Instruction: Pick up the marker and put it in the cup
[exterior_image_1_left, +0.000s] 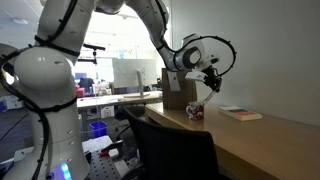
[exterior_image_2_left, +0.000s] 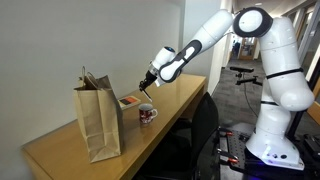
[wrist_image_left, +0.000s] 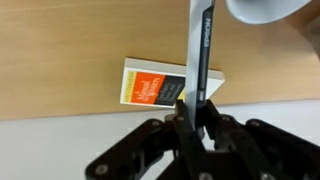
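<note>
1. In an exterior view, the brown paper bag (exterior_image_2_left: 98, 125) stands upright with its handles up, furthest left on the wooden counter (exterior_image_2_left: 60, 150).
2. Just right of it and further back, a book (exterior_image_2_left: 130, 100) lies flat.
3. Next comes the cup (exterior_image_2_left: 147, 115), a small squat mug with a red-and-white pattern. It stands upright and clear of the bag.
4. My hand (exterior_image_2_left: 147, 88) hangs over the cup without touching it, with the arm running off to the right.
5. From that distance the marker shows as a slim pale stick in my hand.
6. In the wrist view, the book (wrist_image_left: 150, 88) is in the middle, showing an orange-and-white cover.
7. Partly in front of it I see the marker (wrist_image_left: 199, 50), a slim straight stick that looks grey to dark here. It has pale lettering along its barrel.
8. It runs from the hand (wrist_image_left: 193, 108) up and out past the top edge, hanging above the counter.
9. The hand's two fingers (wrist_image_left: 178, 112) are clamped together on the marker's lower end.
10. At the far right top corner sits a pale curved shape, and I cannot tell for sure whether it is the cup's rim.
</note>
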